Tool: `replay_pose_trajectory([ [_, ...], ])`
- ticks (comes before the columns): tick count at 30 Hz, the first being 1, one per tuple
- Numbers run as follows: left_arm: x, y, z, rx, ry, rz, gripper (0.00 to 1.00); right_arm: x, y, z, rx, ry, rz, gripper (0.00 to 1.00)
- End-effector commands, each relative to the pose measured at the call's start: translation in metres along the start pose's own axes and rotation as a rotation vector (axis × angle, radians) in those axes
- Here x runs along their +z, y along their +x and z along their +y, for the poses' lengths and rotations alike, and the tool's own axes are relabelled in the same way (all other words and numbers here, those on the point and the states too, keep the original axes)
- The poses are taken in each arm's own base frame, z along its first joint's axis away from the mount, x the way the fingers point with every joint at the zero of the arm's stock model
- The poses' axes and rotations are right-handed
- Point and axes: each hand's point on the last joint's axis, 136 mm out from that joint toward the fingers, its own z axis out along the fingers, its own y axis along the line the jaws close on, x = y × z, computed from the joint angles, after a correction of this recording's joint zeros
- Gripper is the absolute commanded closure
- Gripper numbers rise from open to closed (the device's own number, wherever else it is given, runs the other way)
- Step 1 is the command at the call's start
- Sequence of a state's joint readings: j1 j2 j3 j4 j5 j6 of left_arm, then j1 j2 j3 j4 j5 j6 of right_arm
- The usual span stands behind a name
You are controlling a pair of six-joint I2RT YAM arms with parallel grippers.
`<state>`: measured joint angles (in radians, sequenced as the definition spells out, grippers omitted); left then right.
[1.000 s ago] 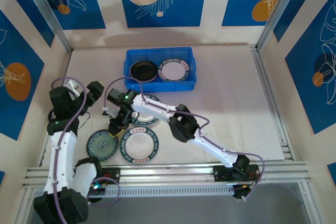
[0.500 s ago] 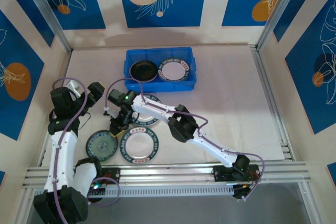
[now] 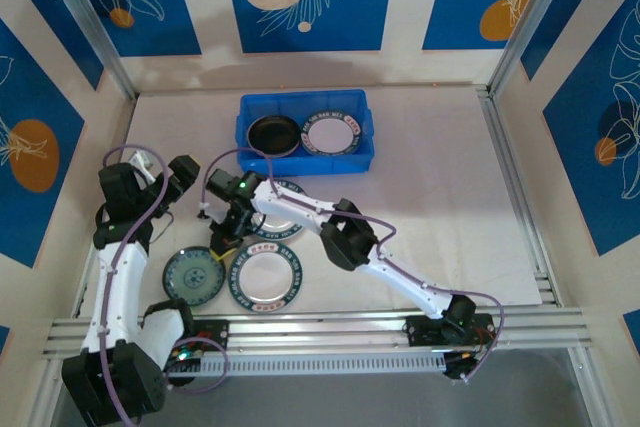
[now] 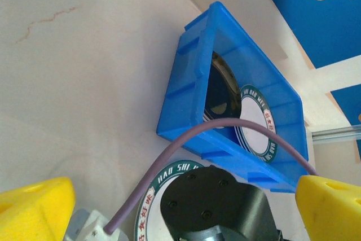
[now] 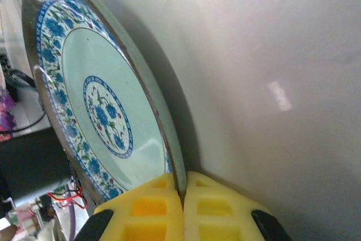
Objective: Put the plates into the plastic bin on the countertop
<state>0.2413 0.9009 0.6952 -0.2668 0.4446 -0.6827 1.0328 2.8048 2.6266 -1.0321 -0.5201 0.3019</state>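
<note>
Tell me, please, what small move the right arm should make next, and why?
I would probably raise the right end effector straight up a little. It is shut on the rim of the blue-flowered plate, which sits low against the table, and the blue bin has a raised wall, so the plate needs height before travelling there.

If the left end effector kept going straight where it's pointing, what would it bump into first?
Probably the purple cable crossing in front, then the blue bin; depth is hard to judge.

Left claw (image 4: 180, 207) agape, right claw (image 5: 183, 198) clamped.
</note>
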Motion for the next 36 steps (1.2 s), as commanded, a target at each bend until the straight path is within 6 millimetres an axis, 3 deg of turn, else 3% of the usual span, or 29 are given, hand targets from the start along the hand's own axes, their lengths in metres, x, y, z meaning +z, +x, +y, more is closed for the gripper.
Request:
replay_pose_trajectory([
  [1, -0.003, -0.020, -0.024, 0.031, 0.083, -0.040, 0.00, -0.040, -0.024, 0.017, 0.006, -0.031, -0.105, 1.00],
  [7, -0.007, -0.042, -0.059, 0.065, 0.187, -0.056, 0.01, -0.091, -0.036, 0.036, 0.020, -0.022, -0.201, 1.00],
  [13, -0.009, -0.052, -0.098, 0.168, 0.236, -0.060, 0.01, -0.132, -0.018, 0.033, 0.055, 0.053, -0.249, 1.00],
  [20, 0.014, -0.014, -0.150, 0.379, 0.277, 0.082, 0.02, -0.197, 0.025, 0.011, 0.152, 0.107, -0.336, 1.00],
  [25, 0.032, 0.017, -0.174, 0.419, 0.359, 0.148, 0.03, -0.245, 0.068, -0.012, 0.251, 0.171, -0.399, 1.00],
  [31, 0.052, 0.045, -0.172, 0.444, 0.361, 0.213, 0.04, -0.293, 0.113, -0.043, 0.398, 0.188, -0.490, 1.00],
  [36, 0.064, 0.071, -0.166, 0.448, 0.381, 0.266, 0.10, -0.324, 0.119, -0.055, 0.450, 0.156, -0.576, 1.00],
])
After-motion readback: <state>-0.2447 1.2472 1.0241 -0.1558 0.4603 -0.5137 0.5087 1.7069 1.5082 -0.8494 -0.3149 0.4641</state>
